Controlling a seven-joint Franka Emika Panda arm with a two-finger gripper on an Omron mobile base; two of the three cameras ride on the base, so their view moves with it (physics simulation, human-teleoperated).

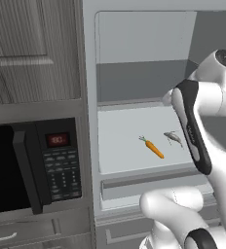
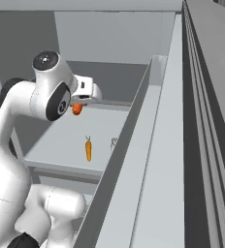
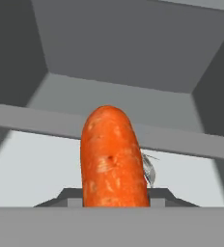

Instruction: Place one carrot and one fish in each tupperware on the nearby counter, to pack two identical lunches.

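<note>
On the pale shelf [image 1: 129, 141], a second carrot [image 1: 154, 148] lying beside a fish [image 1: 173, 138], near the front edge. From the right, fingers [image 2: 77, 107] raised above the shelf's back. Close up, fingers clamped on a carrot [image 3: 113, 159].

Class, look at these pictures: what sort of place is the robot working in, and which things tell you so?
Most likely a kitchen: a microwave built into dark wood-grain cabinets, and an open fridge-like compartment whose pale shelf holds a carrot and a fish.

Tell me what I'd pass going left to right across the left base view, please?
Microwave → carrot on the shelf → fish → robot arm.
</note>
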